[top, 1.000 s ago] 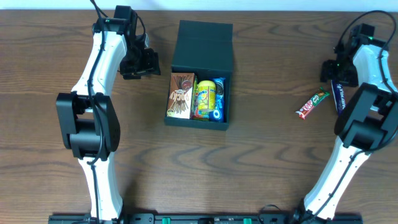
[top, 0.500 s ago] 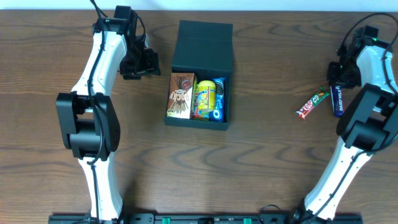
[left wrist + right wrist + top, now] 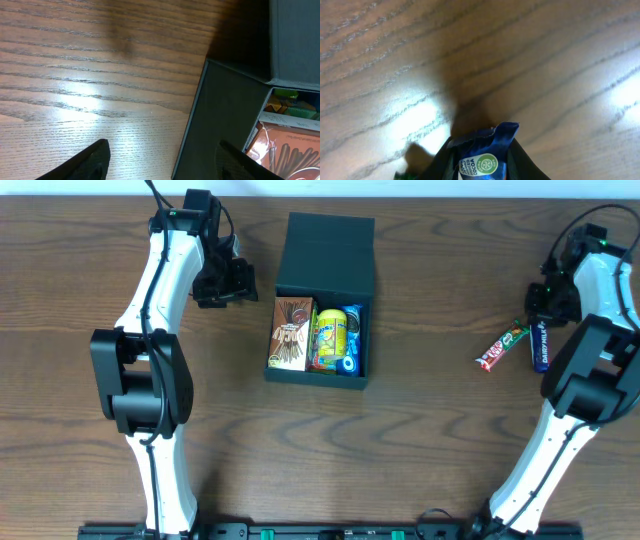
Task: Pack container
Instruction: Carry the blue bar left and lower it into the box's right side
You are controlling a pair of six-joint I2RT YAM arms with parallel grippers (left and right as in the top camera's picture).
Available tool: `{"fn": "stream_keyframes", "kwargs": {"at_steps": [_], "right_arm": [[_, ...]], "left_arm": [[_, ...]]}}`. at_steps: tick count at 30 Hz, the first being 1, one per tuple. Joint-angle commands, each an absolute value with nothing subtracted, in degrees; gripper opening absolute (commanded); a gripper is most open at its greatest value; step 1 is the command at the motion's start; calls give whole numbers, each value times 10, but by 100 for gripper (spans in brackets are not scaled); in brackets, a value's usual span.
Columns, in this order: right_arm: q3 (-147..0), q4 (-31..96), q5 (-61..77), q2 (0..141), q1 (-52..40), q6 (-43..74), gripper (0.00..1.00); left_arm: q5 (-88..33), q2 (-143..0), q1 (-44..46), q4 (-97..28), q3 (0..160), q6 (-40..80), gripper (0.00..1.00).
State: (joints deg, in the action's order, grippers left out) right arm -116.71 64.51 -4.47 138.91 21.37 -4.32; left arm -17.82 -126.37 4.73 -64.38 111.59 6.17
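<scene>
On a wood-grain counter [image 3: 420, 440], the left hand [image 3: 232, 280] hangs wide-fingered and empty. The open container [image 3: 328, 250], snacks [image 3: 315, 335] inside, sits just beside it at 3 o'clock. Well apart, at the container's 3 o'clock, the right hand [image 3: 541, 315] pinches a blue snack bar [image 3: 542, 348], with a red bar [image 3: 500, 348] near at its 8 o'clock.

Matt dark cardboard container [image 3: 325, 245], glossy wood-grain table [image 3: 430, 430], shiny blue plastic wrapper [image 3: 487, 142]
</scene>
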Motion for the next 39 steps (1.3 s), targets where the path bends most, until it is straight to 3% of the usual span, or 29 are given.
{"fn": "stream_keyframes", "kwargs": {"at_steps": [1, 9, 16, 29, 39], "right_arm": [[-1218, 663, -39, 1385, 216, -13, 1], [-1330, 729, 23, 1339, 190, 35, 1], [-1348, 763, 139, 1301, 102, 143, 1], [-1344, 783, 64, 1303, -157, 355, 1], [-1311, 784, 15, 1304, -245, 418, 1]], "left_arm": [[-180, -1255, 49, -648, 1127, 65, 68], [-180, -1255, 49, -648, 1127, 64, 68], [-180, -1255, 49, -652, 1127, 65, 68], [-180, -1255, 49, -667, 1127, 65, 68], [-180, -1255, 49, -677, 1127, 65, 68]]}}
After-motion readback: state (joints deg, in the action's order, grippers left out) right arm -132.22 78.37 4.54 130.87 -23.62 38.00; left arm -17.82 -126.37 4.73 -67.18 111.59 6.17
